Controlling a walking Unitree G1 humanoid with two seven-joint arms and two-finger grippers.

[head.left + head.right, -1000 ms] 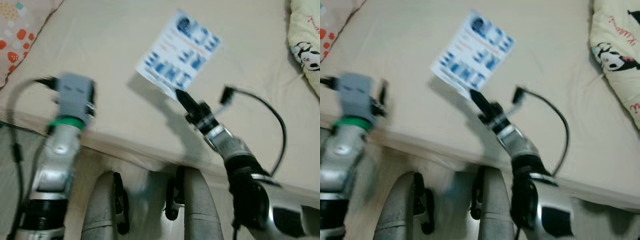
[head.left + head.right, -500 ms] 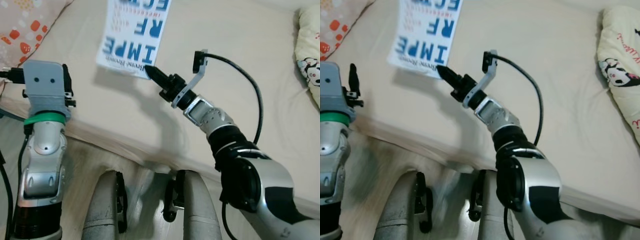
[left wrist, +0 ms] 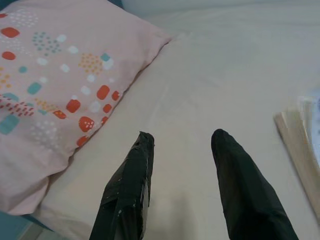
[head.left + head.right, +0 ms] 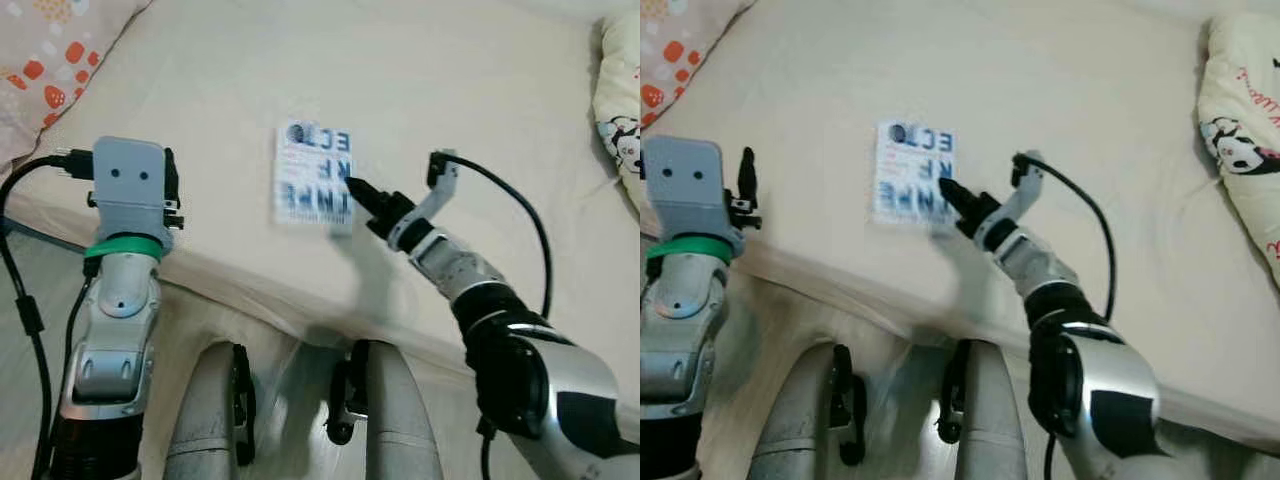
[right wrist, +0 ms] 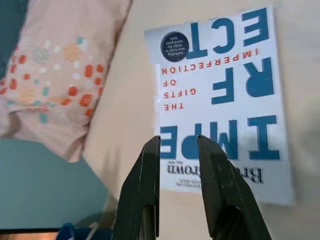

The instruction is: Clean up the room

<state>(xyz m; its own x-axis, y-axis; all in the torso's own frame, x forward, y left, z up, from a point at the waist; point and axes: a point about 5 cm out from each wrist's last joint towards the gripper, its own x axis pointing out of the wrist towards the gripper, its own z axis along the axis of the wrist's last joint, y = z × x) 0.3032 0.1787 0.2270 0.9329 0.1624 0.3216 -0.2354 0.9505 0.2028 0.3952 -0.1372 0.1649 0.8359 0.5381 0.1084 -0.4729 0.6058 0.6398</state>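
Note:
A white book (image 4: 313, 175) with big blue letters lies flat on the beige bed sheet (image 4: 450, 90), slightly blurred. My right gripper (image 4: 352, 186) points at the middle of its right edge. In the right wrist view the two black fingers (image 5: 145, 190) stand a little apart over the cover (image 5: 220, 95), open with nothing between them. My left gripper (image 3: 181, 137) hovers open over the sheet to the left of the book, whose page edge (image 3: 300, 135) shows beside it.
A pink pillow (image 4: 50, 60) with coloured dots lies at the bed's far left. A cream panda-print cushion (image 4: 620, 100) sits at the far right. The bed's front edge (image 4: 250, 290) runs just before my legs (image 4: 215, 410).
The book was held up near the camera by my right gripper; now it lies lower on the sheet and looks smaller. The right gripper has dropped to the middle of its right edge. The left arm shifted slightly.

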